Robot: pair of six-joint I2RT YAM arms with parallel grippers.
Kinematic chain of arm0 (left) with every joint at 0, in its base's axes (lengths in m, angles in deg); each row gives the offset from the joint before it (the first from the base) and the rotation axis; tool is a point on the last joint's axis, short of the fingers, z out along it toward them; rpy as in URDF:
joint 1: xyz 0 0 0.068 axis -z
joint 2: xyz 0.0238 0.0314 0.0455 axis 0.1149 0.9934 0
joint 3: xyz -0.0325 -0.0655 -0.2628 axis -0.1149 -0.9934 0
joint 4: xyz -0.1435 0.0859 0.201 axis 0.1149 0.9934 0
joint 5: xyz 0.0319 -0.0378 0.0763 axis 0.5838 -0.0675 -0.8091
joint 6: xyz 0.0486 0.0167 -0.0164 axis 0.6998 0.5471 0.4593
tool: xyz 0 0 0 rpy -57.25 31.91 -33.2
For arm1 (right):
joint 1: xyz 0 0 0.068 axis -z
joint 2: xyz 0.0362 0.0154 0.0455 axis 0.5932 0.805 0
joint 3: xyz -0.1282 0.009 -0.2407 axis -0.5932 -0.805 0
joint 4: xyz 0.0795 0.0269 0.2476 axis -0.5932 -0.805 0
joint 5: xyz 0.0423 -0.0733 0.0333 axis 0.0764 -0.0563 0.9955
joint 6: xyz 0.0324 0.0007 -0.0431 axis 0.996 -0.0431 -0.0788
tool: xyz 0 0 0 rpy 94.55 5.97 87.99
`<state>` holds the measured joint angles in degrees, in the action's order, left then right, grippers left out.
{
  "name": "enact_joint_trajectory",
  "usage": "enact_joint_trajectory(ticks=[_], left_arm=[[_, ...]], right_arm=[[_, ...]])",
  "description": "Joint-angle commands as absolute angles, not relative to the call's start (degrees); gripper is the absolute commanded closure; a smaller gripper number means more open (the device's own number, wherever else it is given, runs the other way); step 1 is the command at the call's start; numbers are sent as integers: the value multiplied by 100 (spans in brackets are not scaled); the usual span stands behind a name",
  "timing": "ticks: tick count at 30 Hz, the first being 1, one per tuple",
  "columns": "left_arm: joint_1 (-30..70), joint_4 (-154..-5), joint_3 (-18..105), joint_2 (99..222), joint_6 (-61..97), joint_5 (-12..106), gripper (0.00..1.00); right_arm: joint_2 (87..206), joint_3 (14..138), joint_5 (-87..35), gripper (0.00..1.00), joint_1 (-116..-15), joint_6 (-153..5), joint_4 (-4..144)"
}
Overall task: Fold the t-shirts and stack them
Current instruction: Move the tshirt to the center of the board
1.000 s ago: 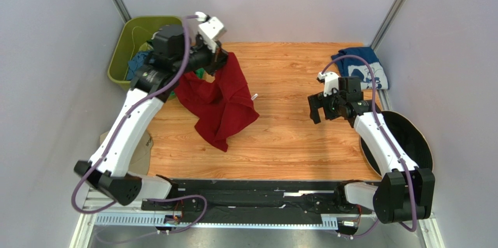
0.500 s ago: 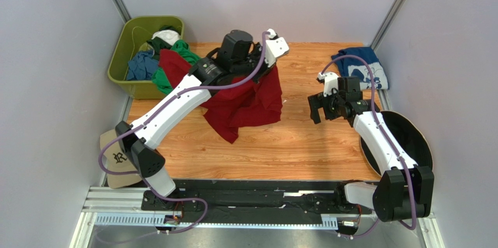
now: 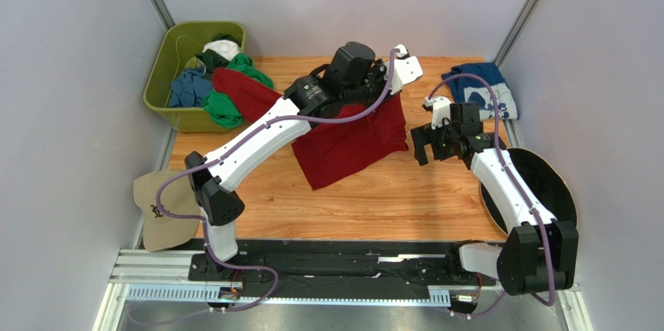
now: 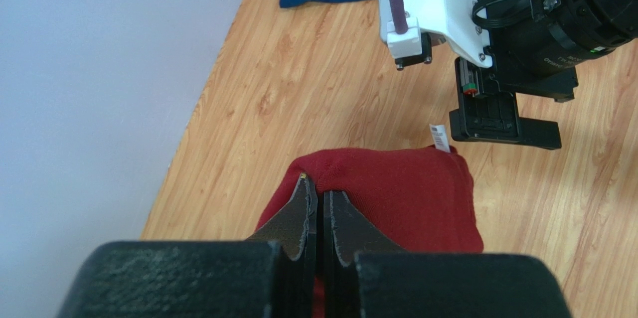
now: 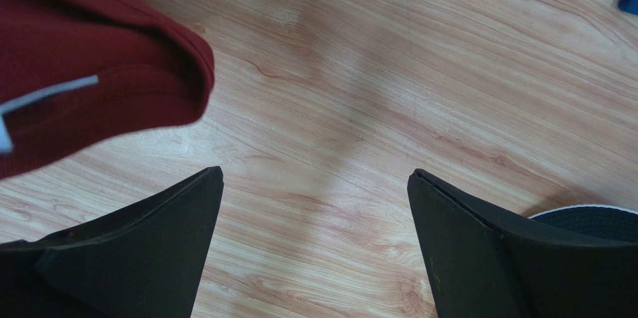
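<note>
The dark red t-shirt [image 3: 351, 144] is in the middle of the wooden table [image 3: 374, 199]. It lies past the tan baseball cap [image 3: 164, 210] at the near left and the black basket [image 3: 557, 191] at the near right. The left gripper [image 4: 320, 197] pinches its top edge tight and holds it up. The right gripper [image 5: 314, 176] is spread wide just beside it, holding nothing. Farther back, a navy-blue t-shirt [image 3: 487, 94] lies on the right. A bright green t-shirt [image 3: 230, 105] spills from the green bin [image 3: 156, 90] on the left.
</note>
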<state>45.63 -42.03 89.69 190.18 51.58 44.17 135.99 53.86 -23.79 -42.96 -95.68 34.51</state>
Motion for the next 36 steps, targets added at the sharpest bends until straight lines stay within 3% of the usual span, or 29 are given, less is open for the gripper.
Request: enact_joint_trajectory(ticks=[1, 7, 8, 9, 12, 14, 15, 25, 36], left_arm=[[4675, -4438, 9373, 18895, 5239, 4326, 100], [4772, -4411, 9461, 18895, 5344, 4098, 100], [4772, -4481, 9409, 18895, 5388, 3967, 92], [4772, -4595, 9330, 18843, 5493, 3557, 68], [4675, -5113, 8829, 18641, 5757, 2905, 35], [4404, -5368, 8453, 18431, 5793, 2745, 22], [4272, -5430, 8320, 18351, 5819, 2666, 8], [1847, -5370, 6931, 17551, 6364, 3087, 5], [571, -5458, 5972, 17471, 6426, 3824, 5]], right_arm=[[13621, 5400, -2430, 0, -4316, -9636, 3624], [13551, 5392, -2649, 0, -4316, -9584, 3703], [13542, 5392, -2649, 0, -4316, -9584, 3712], [13551, 5392, -2658, 0, -4307, -9584, 3703], [13551, 5400, -2641, 0, -4315, -9601, 3668], [13534, 5400, -2632, 0, -4307, -9610, 3668], [13534, 5392, -2623, 0, -4315, -9610, 3668], [13577, 5400, -2500, 0, -4307, -9645, 3624], [13604, 5383, -2482, 0, -4315, -9671, 3615]])
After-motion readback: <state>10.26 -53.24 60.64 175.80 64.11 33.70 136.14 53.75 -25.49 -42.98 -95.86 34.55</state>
